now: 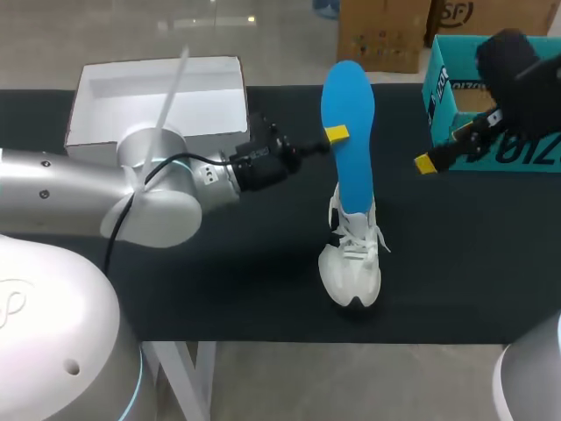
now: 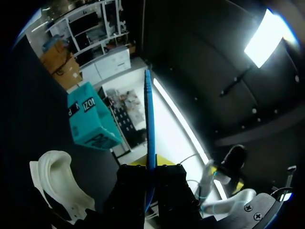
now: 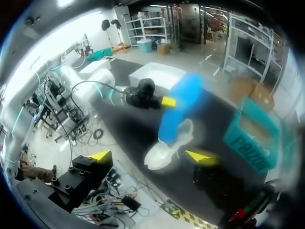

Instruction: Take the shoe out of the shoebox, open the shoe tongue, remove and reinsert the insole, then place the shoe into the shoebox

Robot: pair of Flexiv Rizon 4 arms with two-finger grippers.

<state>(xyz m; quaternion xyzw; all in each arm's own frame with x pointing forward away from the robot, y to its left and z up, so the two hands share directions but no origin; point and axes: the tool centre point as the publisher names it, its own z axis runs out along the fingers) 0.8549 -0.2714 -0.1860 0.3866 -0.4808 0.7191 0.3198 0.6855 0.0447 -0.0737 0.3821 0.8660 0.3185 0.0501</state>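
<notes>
Left pincer (image 1: 337,133) clamped on the long blue foam insole (image 1: 347,132) about mid-length, one yellow tip on the near face, the other hidden behind it; seen edge-on between the dark fingers in the wrist view. Right pincer (image 3: 151,156) wide and empty, off to the right side near the teal printed cardboard box (image 1: 491,105) at the far right corner. Insole upright, lower end tucked into the collar of the white laced mesh trainer (image 1: 351,263), toe toward the front edge, about mid-width of the dark surface (image 1: 219,281). White open cardboard shoebox (image 1: 158,96) at the far left corner, well apart.

Likely troubles, by judgement:
- With no hold on the trainer, any push or pull along the insole liable to drag or tip it.
- With such a thin, bendy sheet gripped high, risk of buckling or folding instead of sliding in.
- Possible snag on tongue or laces.
- Possible slip out of a flat two-point grip.
</notes>
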